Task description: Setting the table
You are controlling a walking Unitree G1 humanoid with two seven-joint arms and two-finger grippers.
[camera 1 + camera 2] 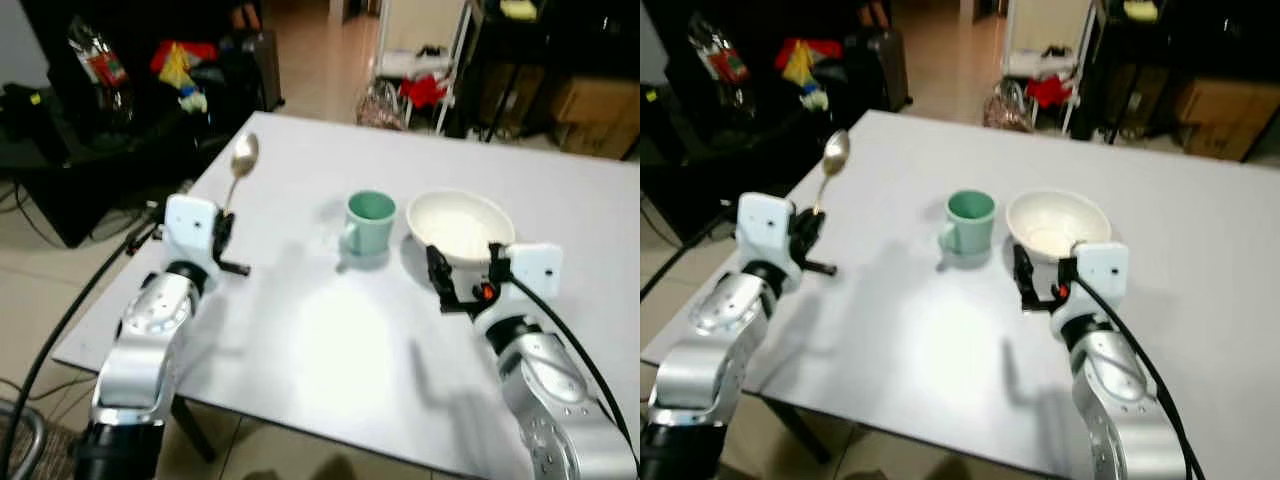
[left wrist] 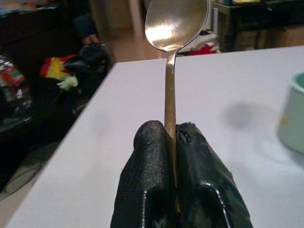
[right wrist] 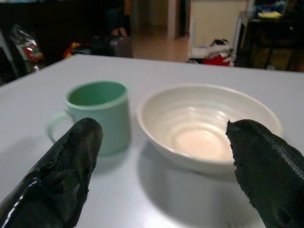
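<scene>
- Clamped together on the handle of a metal spoon [image 2: 170, 85], the jaws of the left gripper [image 1: 222, 238] are held over the table's left edge; the spoon is carried upright, bowl uppermost, tilted slightly away from the robot.
- Spread wide and holding nothing, the jaws of the right gripper [image 3: 161, 166] are held some way above the white table [image 1: 330, 350], aimed at the white bowl [image 1: 460, 225], which lies just ahead of them.
- A green mug [image 1: 368, 221] stands just left of the bowl, close beside it but apart, its handle turned to the left.
- Mug and bowl lie to the right of the spoon, well apart from it; the right arm is judged nearer to both.
- For laying down, the spoon's long axis would probably have to be brought from upright to flat on the bare table.
- The grip itself, pads [image 2: 142, 180] closed low on the handle, is made plain in the left wrist view; from the head views, the spacing of spoon, mug and bowl across the table is given instead.
</scene>
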